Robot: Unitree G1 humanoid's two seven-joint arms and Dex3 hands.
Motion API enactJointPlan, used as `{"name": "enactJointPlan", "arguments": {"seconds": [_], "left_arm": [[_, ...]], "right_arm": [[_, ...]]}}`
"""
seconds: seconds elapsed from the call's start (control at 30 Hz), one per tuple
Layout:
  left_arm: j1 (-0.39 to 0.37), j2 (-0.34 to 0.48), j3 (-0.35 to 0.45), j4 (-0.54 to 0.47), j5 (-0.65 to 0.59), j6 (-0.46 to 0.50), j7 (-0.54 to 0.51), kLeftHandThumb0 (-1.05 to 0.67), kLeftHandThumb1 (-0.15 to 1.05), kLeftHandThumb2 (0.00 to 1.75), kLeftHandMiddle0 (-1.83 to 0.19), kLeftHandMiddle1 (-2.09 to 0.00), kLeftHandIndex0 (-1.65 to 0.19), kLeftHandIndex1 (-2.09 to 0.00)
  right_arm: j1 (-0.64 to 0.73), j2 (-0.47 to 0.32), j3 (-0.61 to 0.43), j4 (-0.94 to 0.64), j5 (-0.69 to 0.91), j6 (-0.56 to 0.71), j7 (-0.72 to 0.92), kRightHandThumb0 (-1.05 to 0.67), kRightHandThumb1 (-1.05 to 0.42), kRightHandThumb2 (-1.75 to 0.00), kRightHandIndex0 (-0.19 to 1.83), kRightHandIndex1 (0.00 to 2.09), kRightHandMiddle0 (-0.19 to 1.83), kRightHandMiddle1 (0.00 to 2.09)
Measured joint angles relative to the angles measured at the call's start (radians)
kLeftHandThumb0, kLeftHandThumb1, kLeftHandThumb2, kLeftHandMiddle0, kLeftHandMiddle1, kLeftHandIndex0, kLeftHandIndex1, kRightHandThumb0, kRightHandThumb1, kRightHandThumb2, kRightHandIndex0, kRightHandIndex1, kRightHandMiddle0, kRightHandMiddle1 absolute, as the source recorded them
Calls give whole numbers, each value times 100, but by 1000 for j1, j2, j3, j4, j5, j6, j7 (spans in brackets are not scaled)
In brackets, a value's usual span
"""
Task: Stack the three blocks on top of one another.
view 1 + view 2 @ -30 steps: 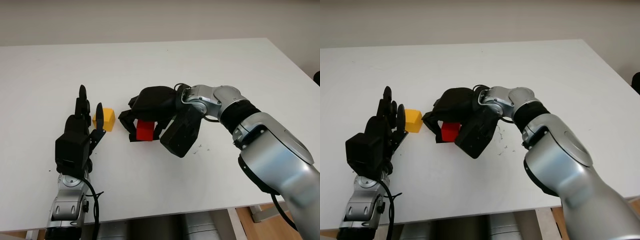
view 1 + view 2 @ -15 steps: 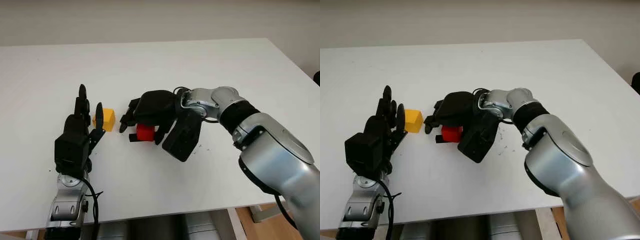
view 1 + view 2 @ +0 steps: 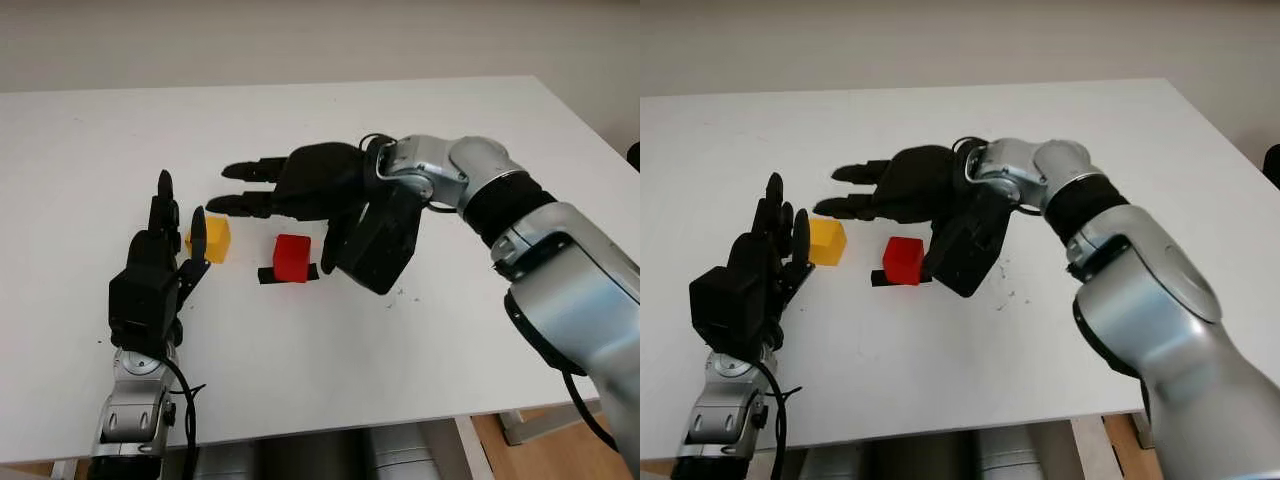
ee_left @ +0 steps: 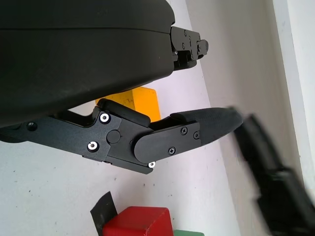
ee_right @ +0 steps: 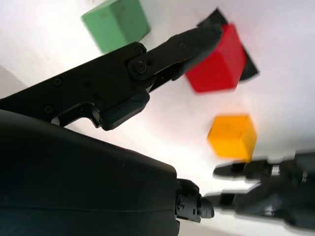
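A red block [image 3: 292, 257] sits on a strip of black tape [image 3: 266, 275] on the white table [image 3: 420, 120]. My right hand [image 3: 268, 200] hovers open just above and behind it, touching nothing. The yellow block [image 3: 212, 240] stands a little to the left of the red one. My left hand [image 3: 175, 225] is open right beside the yellow block, on its left. In the right wrist view a green block [image 5: 115, 22] stands apart from the red block [image 5: 219, 61] and the yellow block [image 5: 231, 136]. In the eye views my right hand hides the green block.
The right forearm [image 3: 470, 185] reaches in from the right over the table's middle. The table's front edge [image 3: 350, 425] runs close below both arms. Open tabletop lies behind and to the right of the blocks.
My right hand was shut around the red block; it has let go, opened and risen up and back. The red block stays on the tape. The left hand has not moved.
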Motion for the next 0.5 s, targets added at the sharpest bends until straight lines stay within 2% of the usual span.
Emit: {"name": "enactJointPlan", "arguments": {"seconds": [0.1,0.17,0.27,0.33,0.4,0.5], "left_arm": [[0,3,1,1,1,-2,1,-73,105,66,-3,-7,-2,-3],[0,3,6,2,1,-10,4,-72,105,64,-7,-9,-5,-5],[-1,11,19,2,-1,-28,7,-69,105,57,-9,-9,-8,-6],[-1,25,29,2,-2,-38,4,-68,105,53,-9,-9,-9,-7],[-2,44,39,-1,-1,-29,-1,-68,105,33,-18,-11,-15,-10],[-6,75,51,-16,2,15,-15,-69,105,14,-30,-12,-22,-13]], "right_arm": [[0,-7,-97,-6,174,54,137,-78,-89,-5,-19,0,-19,0],[1,-5,-175,9,294,102,202,-81,-92,-7,-19,0,-19,0],[20,13,-305,33,465,197,237,-84,-102,-12,-19,0,-19,0],[43,17,-364,40,527,256,242,-84,-104,-14,-19,0,-19,1],[65,21,-395,56,552,308,244,-82,-104,-11,-17,1,-15,3],[97,29,-430,98,581,366,268,-84,-105,-10,-18,2,-16,3]]}}
